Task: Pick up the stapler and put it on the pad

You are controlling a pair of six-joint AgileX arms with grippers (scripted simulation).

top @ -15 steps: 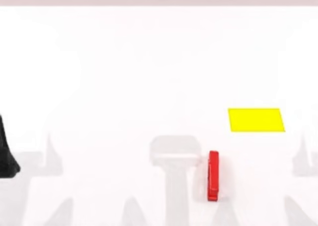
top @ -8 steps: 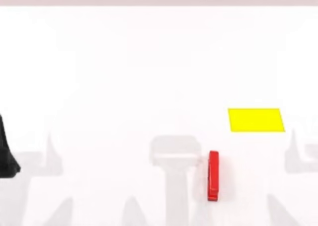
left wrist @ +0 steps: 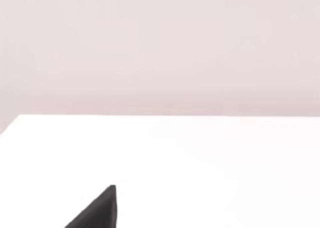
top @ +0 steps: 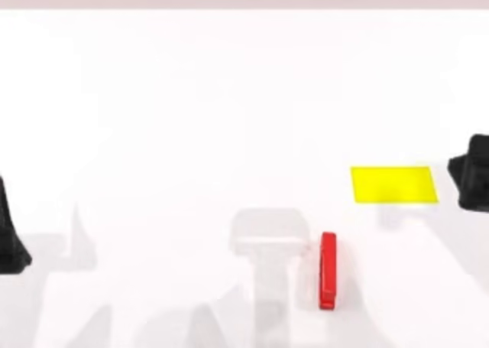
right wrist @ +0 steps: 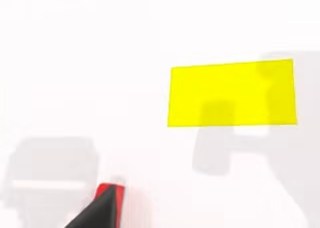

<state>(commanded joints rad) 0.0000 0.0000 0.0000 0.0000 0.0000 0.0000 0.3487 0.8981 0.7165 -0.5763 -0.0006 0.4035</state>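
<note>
At the bench's right edge, the right hand point(top: 472, 172) has newly entered beside the pad point(top: 394, 184), finger state indiscernible; approach begins. Stapler point(top: 328, 270) lies ungrasped at front centre. Left hand point(top: 9, 237) parked at left.

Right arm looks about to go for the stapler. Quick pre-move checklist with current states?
1. Stapler lying free on the table, nothing touching it: ok.
2. Pad bare, only a shadow across it: ok.
3. Right gripper over the stapler: not ok, it sits at the table's right edge, beside the pad.
4. Right fingers open: cannot tell.
5. Left gripper parked at the left edge, out of the way: ok.
</note>
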